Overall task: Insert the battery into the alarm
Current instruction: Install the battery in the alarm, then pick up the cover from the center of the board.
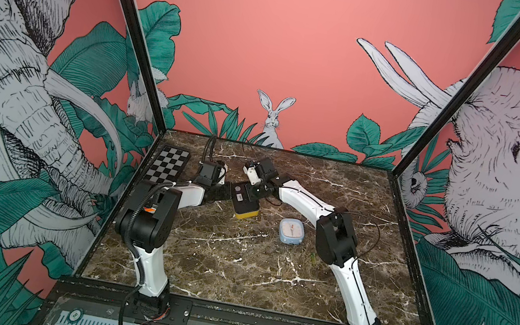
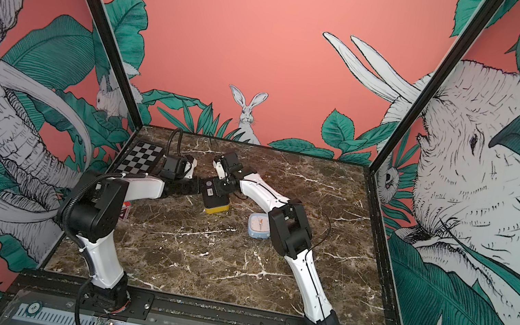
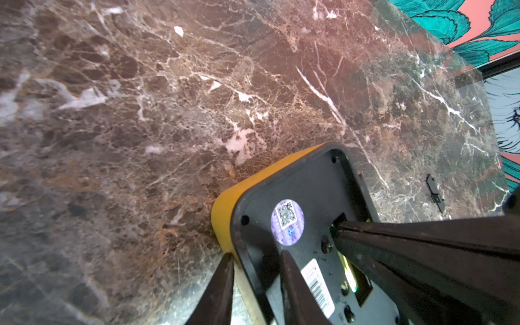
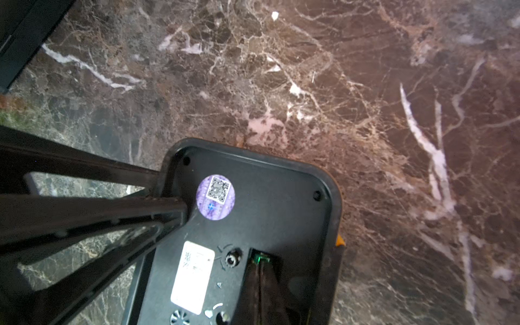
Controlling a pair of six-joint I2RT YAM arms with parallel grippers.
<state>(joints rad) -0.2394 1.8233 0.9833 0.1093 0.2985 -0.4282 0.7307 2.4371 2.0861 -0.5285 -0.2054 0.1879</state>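
battery (image 3: 349, 274) looks to sit in the open battery bay (image 3: 363, 291) on the back of the yellow alarm (image 1: 245, 204); only a gold-green sliver shows, so I can't tell if it's fully seated; alarm lies face down mid marble table (image 1: 233, 267); right gripper (image 4: 260, 261) has jaws pressed together, tips down in the bay on the cell; left gripper (image 3: 254, 259) pinches one edge of the alarm, narrow gap, bracing it; I'd press straight down, low force, left holding firm so the case doesn't tip; small black piece (image 3: 434, 194), likely the bay cover, lies apart; blue alarm clock (image 1: 291, 231) nearby, uninvolved
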